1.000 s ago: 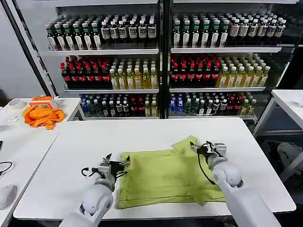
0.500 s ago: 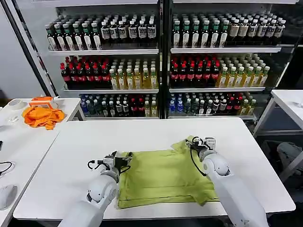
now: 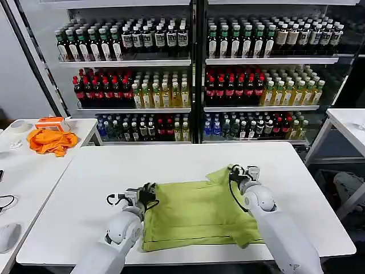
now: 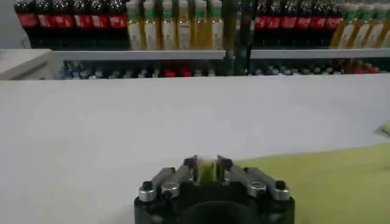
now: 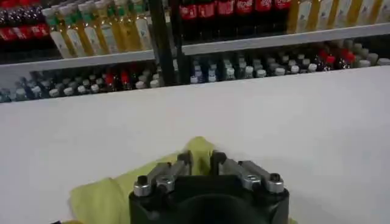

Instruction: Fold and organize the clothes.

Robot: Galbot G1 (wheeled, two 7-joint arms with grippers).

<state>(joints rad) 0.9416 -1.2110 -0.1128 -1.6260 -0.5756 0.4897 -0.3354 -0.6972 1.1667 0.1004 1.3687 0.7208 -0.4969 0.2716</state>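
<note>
While the lime-green T-shirt (image 3: 197,212) is lying partly folded on the white counter (image 3: 171,165), toward its near edge, both grippers are gripping its far corners. The left gripper (image 3: 149,193) is sitting at the shirt's far left corner, and the left wrist view is showing its fingers (image 4: 190,168) pressed in on a thin strip of green cloth (image 4: 206,169) caught between them. The right gripper (image 3: 234,173) is resting at the far right corner, where a sleeve-like flap of the shirt is sticking out toward the shelves. From the right wrist view, its fingers (image 5: 184,161) are standing close together over the raised green fabric (image 5: 109,192), and they are pinching the cloth between them.

Both arms are reaching forward from the near edge of the counter, one on each side of the shirt. Behind the counter, shelves (image 3: 194,60) are carrying rows of bottles in dark, red, yellow and green colours. On a second counter (image 3: 17,165) off to the robot's left, a bright orange cloth (image 3: 51,140) is lying bunched up, well apart from the shirt.
</note>
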